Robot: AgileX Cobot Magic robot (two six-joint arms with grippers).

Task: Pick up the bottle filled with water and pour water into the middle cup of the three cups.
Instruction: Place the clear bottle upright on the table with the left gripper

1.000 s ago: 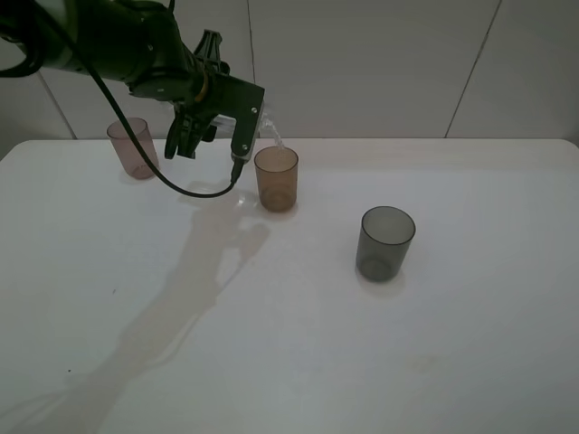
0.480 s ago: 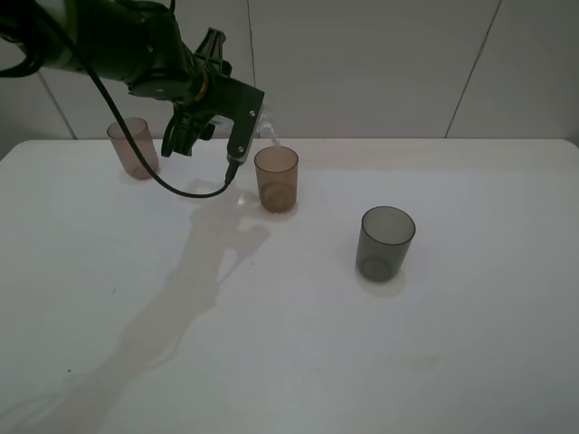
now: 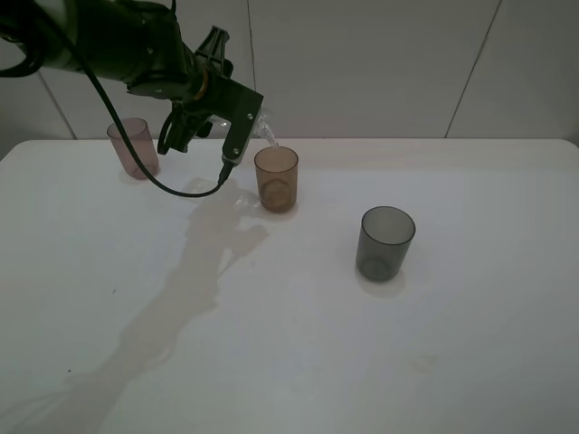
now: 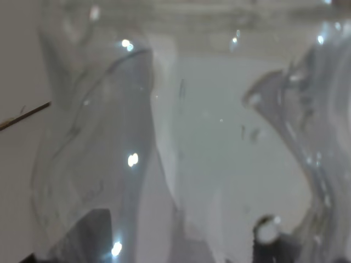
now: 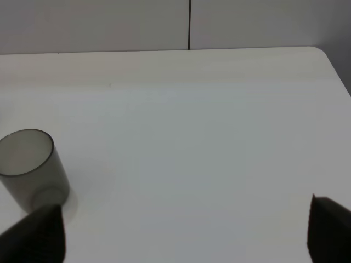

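Your left hand [image 3: 251, 116] grips the bottle [image 3: 265, 132], tilted in the upper left of the frame, mouth just above the middle cup [image 3: 276, 179]. Tip slowly, centring the mouth over the rim so nothing spills onto the desk [image 3: 298, 344].

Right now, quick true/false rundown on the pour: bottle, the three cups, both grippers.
1. The left gripper holds the bottle tilted, neck toward the amber middle cup. True.
2. The bottle's neck is over the mauve-pink cup. False: that cup stands apart on the far left, and the neck is at the amber cup's rim.
3. The right gripper is open with nothing between its fingers. True.
4. The dark grey cup lies on its side. False: it stands upright on the table.
5. The three cups touch each other. False: all three stand apart.
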